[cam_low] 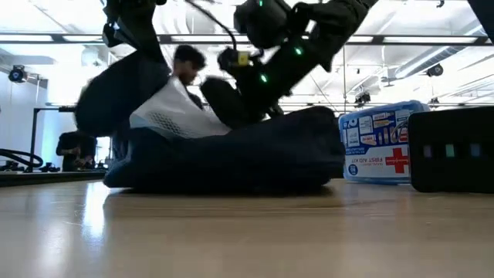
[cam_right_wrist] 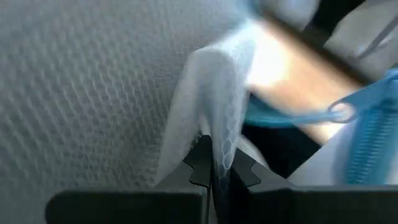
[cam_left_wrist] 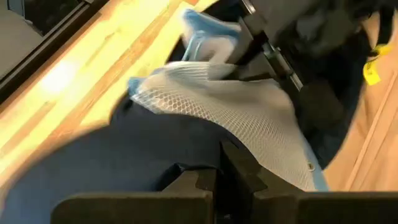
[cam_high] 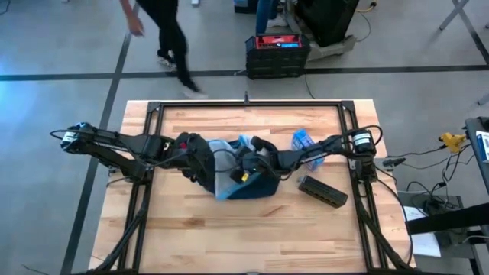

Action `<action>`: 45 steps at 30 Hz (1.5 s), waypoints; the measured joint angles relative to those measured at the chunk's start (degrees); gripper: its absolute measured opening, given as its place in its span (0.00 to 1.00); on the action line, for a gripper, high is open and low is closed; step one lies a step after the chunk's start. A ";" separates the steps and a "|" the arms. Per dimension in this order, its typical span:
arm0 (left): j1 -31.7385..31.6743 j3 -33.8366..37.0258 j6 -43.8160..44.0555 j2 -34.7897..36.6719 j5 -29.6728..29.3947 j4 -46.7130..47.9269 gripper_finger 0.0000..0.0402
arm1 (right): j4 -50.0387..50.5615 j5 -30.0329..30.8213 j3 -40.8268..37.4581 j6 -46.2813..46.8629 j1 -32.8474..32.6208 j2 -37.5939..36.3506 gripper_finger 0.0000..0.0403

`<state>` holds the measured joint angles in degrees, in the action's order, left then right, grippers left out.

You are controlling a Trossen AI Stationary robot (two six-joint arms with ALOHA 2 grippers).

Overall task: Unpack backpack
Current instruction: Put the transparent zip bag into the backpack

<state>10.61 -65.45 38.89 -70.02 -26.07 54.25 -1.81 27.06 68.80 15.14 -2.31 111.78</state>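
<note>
Both arms meet over the dark navy-blue soft fabric backpack, which lies on its side near the middle of the pale wooden desk. The right gripper has its fingers clenched on a raised fold of white honeycomb-mesh lining; beside the fold runs a pale blue zip with its ring pull. The left gripper has its fingers pressed together against the navy cloth at the pack's left end; whether any cloth is caught between them cannot be told. Judged from this pose, the step in hand is opening the pack: the left arm should anchor the shell while the right draws the mesh up and away from it, slowly, so that the mouth widens and the whole pack does not lift or slide. What lies inside is hidden. On the right side of the desk, a blue and white first-aid box with a red cross stands just beside the pack and a flat black rectangular box rests near it; both crowd the right arm's path and limit where emptied items can be set. A person walks on the floor beyond the desk's far edge, well apart from the arms.
</note>
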 joint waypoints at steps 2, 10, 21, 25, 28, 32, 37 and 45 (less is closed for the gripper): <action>0.19 0.00 1.04 0.10 -0.19 1.37 0.00 | 4.92 0.01 -0.97 0.52 -0.04 -0.52 0.00; 2.93 0.47 5.38 0.20 -0.70 4.08 0.00 | 22.54 -0.25 -2.63 -0.75 0.92 -5.90 0.00; 5.14 7.43 8.35 -0.04 -1.79 -3.75 0.00 | 22.89 -9.58 -1.80 -18.10 0.09 -20.93 0.00; 5.14 8.28 8.38 0.02 -1.70 -4.84 0.00 | 23.54 -10.98 -1.78 -19.62 0.07 -22.73 0.00; 5.15 8.28 8.38 0.09 -1.58 -5.10 0.00 | 27.01 -12.61 -1.97 -16.19 0.22 -21.98 0.00; 5.25 8.28 8.27 0.31 -1.48 -5.15 0.00 | 29.54 -18.04 -3.17 -12.09 0.24 -19.56 0.00; 5.27 8.28 8.20 0.37 -1.46 -5.06 0.00 | 33.20 -17.41 -3.37 -11.77 0.09 -17.72 0.00; 5.55 8.28 8.38 0.37 -1.41 -5.05 0.00 | 47.39 -16.41 4.28 -17.69 0.07 -18.03 0.24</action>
<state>16.16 -57.17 47.27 -69.65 -27.49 49.20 45.58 10.65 73.08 -2.55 -2.24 93.76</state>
